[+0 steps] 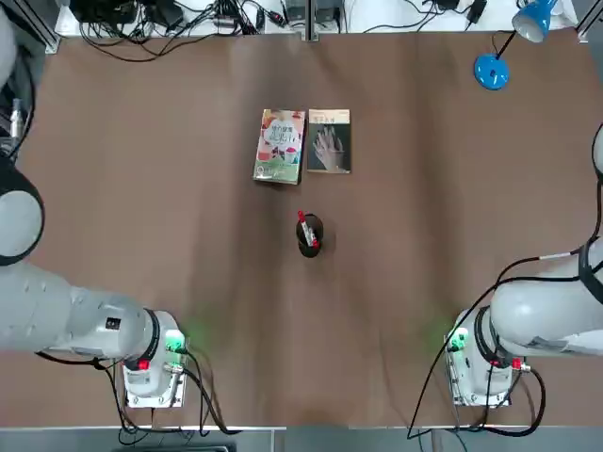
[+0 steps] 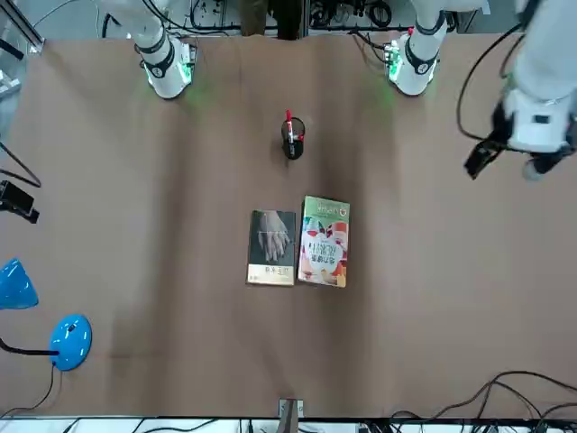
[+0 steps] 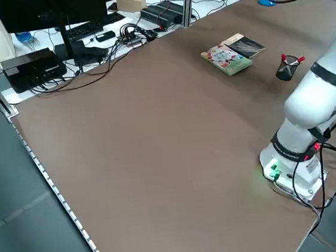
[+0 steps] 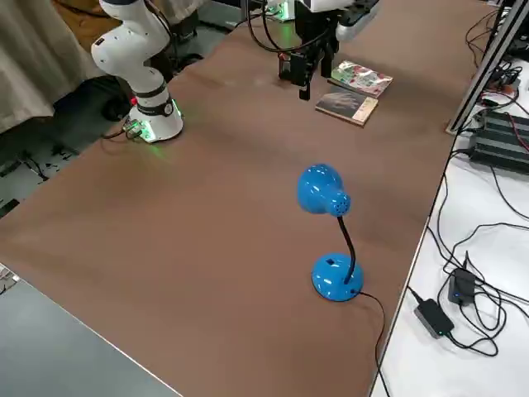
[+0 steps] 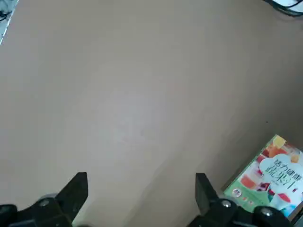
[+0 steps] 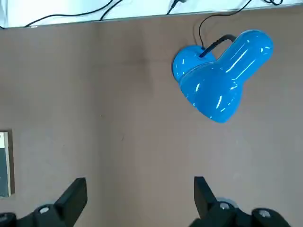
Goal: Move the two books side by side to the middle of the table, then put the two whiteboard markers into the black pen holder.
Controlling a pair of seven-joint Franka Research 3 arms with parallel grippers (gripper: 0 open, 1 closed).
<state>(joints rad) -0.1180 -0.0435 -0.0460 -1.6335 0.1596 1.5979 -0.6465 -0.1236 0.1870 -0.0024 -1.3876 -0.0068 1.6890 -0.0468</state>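
Two books [image 1: 279, 147] lie side by side, roughly 2–3 o'clock from left gripper [image 5: 142, 176], 9–10 from right gripper [image 6: 140, 178] (12 = away from robot). Both grippers' fingers apart, nothing between — both raised above table [image 1: 396, 245]. Pen holder [image 1: 309, 247] at books' 6 o'clock, markers [image 1: 307, 232] inside.

From my station I see a broad, smooth brown tabletop [image 1: 405, 235] with a matt surface and soft sheen. Near its far edge, the blue lamp with a rounded shade [image 6: 222, 80] is glossy, like enamel or plastic. The colourful orange-red-cream book [image 1: 279, 147] and dark grey book [image 1: 329, 141] have printed paper covers.
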